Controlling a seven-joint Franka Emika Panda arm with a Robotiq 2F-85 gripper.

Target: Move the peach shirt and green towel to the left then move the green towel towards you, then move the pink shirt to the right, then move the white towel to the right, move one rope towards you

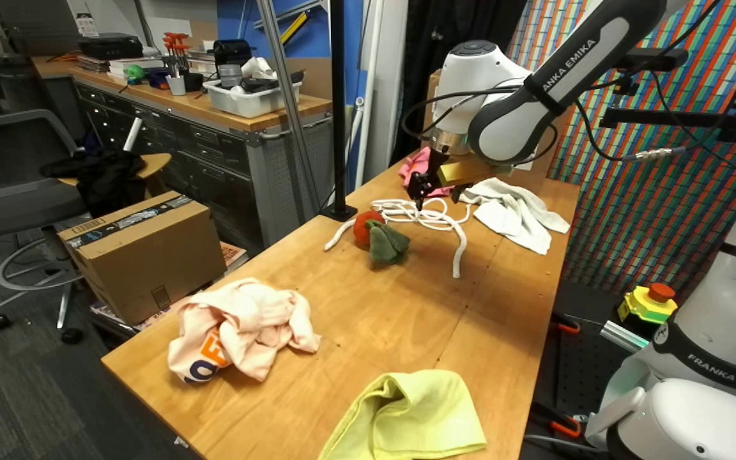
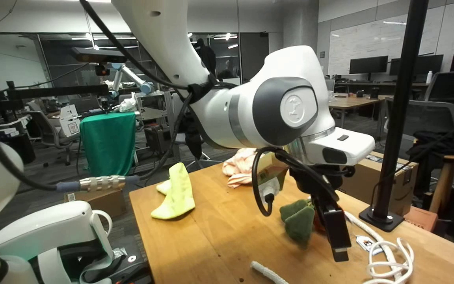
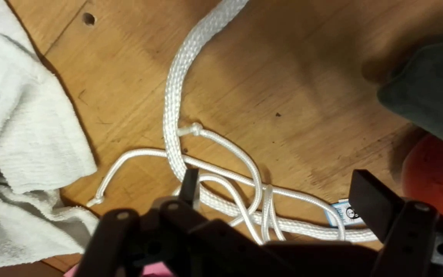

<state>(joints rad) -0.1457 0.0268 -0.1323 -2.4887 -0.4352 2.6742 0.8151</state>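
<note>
- Tub (image 1: 240,104) on bench (image 1: 314,106) held grey cylinder (image 1: 230,75) and black pieces (image 1: 264,84).
- Cup (image 1: 176,85) nearby held red-handled tools (image 1: 177,46).
- Gripper (image 3: 275,186) hung over white rope (image 3: 173,88), jaws wide apart.

Glass panes (image 2: 57,51): in an exterior view, light strips are glowing in them (lamps or reflections, hard to say).
Whiteboard (image 2: 361,43): glare is streaking its upper part.
Arm (image 2: 290,63): light is falling from above, leaving the underside greyer.
Tabletop (image 1: 368,306): in both exterior views it is glowing warm and bright; the floor (image 1: 16,396) is looking dim.
White towel (image 3: 33,127): in the wrist view, a narrow shadow is hugging its right edge.
Rope (image 3: 171,104): its weave is showing crisply.
Dark green bundle (image 3: 433,84): it is blurring, with soft shadow pooling beside it.
Gripper (image 3: 277,188): its nearest parts are blurring into near-black.
</note>
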